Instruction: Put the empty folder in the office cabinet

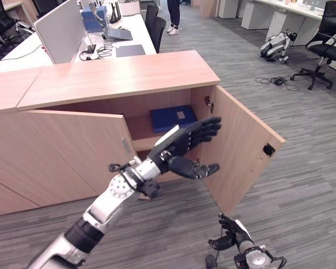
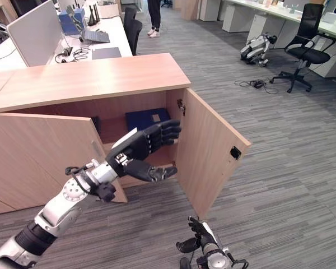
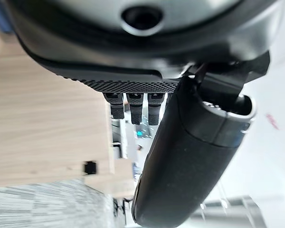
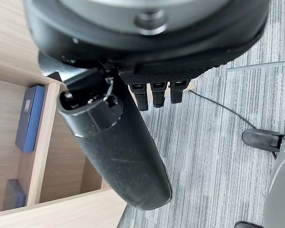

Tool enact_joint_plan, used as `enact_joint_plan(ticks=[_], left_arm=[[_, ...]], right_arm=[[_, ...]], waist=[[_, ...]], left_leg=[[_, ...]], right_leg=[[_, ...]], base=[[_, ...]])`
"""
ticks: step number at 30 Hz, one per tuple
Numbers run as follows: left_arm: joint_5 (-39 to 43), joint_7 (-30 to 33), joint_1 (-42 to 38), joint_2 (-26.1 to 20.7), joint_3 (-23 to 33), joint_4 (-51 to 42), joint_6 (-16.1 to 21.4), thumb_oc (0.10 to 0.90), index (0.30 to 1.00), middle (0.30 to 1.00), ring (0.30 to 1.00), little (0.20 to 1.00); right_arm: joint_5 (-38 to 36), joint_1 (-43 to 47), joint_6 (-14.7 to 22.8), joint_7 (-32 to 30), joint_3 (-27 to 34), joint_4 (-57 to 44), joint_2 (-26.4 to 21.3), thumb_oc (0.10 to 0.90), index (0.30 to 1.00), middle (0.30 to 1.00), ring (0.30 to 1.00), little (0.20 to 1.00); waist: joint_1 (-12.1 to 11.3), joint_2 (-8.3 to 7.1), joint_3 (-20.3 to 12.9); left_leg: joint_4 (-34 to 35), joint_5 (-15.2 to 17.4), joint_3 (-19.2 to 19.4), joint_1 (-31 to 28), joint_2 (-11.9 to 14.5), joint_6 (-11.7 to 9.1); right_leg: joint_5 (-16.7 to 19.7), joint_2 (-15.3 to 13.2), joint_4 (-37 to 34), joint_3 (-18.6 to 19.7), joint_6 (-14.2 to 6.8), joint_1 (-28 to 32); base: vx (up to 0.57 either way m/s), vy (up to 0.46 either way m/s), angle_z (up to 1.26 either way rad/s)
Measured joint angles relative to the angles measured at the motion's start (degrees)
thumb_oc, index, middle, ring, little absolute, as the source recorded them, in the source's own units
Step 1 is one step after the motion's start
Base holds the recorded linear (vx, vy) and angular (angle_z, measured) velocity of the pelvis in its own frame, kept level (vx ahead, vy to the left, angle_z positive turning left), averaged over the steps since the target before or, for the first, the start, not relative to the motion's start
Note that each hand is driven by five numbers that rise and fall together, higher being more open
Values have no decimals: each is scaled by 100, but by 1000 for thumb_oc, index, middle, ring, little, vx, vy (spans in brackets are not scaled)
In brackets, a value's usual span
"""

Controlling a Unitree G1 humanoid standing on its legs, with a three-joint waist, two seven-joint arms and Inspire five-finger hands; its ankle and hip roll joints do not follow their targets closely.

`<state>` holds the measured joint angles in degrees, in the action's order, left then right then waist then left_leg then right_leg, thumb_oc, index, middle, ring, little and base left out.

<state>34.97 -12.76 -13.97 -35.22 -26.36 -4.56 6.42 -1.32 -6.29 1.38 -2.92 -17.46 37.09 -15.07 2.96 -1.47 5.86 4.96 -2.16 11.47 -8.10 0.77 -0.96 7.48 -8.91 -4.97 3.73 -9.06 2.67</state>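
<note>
The folder (image 1: 173, 118) is dark blue, flat and rectangular, with a small pale label on its cover, and it is lying on the shelf (image 1: 143, 143) inside the office cabinet (image 1: 123, 77), close to the right side wall of the open compartment. The right door (image 1: 241, 147) is standing wide open, and the left door (image 1: 73, 148) is partly open. The left hand (image 1: 186, 147) is hovering in front of the opening with fingers straight and spread, holding nothing. The right hand (image 1: 231, 232) is hanging low near the carpet floor (image 1: 302, 185), fingers loosely relaxed and empty.
</note>
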Motion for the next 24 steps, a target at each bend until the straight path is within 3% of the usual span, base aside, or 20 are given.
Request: enact_joint_plan(ticks=[8, 11, 15, 16, 18, 19, 21, 24], left_arm=[[-661, 125, 1830, 213, 779, 1114, -100, 800, 900, 900, 900, 900], [-1204, 380, 2137, 701, 951, 2243, -193, 800, 900, 900, 900, 900], [-1832, 536, 2228, 859, 801, 3000, -389, 800, 900, 900, 900, 900], [-2031, 652, 2218, 1042, 820, 3316, -348, 800, 900, 900, 900, 900], [-2179, 752, 2229, 1193, 805, 3567, -353, 800, 900, 900, 900, 900], [-2192, 756, 2246, 1236, 813, 3674, -341, 800, 900, 900, 900, 900], [-2193, 842, 2339, 1358, 855, 3846, -359, 800, 900, 900, 900, 900], [-2191, 850, 2360, 1424, 875, 4112, -220, 800, 900, 900, 900, 900]], right_arm=[[17, -173, -1, 81, 45, 166, -8, 800, 900, 900, 900, 900], [16, -297, -10, 92, 133, 172, -16, 800, 900, 900, 900, 900], [10, -231, -11, 64, 298, 188, 4, 800, 900, 900, 900, 900], [4, -72, -6, 35, 376, 291, -4, 800, 900, 900, 900, 900], [0, 113, -4, -34, 420, 411, -1, 800, 900, 900, 900, 900], [-4, 148, -7, -40, 417, 427, 9, 800, 900, 900, 900, 900], [-114, 203, 10, -63, 428, 405, 0, 800, 900, 900, 900, 900], [-132, 280, 59, -136, 490, 447, 13, 800, 900, 900, 900, 900]], waist=[[-50, -29, -110], [-58, -39, -155], [-30, -77, -136], [-46, 46, -117], [-41, 160, -76], [-43, 170, -48], [-155, 80, -56], [-146, 34, -53]], left_leg=[[0, 16, 16, -8, -19, -7], [-2, -4, 19, -14, -23, 40], [-2, 0, 47, 36, -84, 67], [0, 32, 151, 85, 35, 105], [0, 29, 404, 118, 175, 155], [2, 13, 532, 113, 185, 162], [2, 30, 911, 158, 209, 138], [-1, 68, 874, 335, 224, 41]], right_leg=[[-53, -21, -29, 6, -23, -12], [-25, -22, 52, 2, -9, -23], [-34, 10, 509, -13, -74, -283], [272, 115, 929, -250, -73, -690], [533, 116, 1078, -741, -463, -956], [309, 33, 1247, -1015, -477, -1065], [-417, -279, 1863, -1690, -214, -1251], [-714, -410, 1497, -1795, -302, -1181]], base=[[0, 0, 0], [-67, 20, 1], [-93, 15, -9], [-18, -41, -48], [57, -60, -57], [79, -95, -55], [103, -169, -69], [233, -200, -56]])
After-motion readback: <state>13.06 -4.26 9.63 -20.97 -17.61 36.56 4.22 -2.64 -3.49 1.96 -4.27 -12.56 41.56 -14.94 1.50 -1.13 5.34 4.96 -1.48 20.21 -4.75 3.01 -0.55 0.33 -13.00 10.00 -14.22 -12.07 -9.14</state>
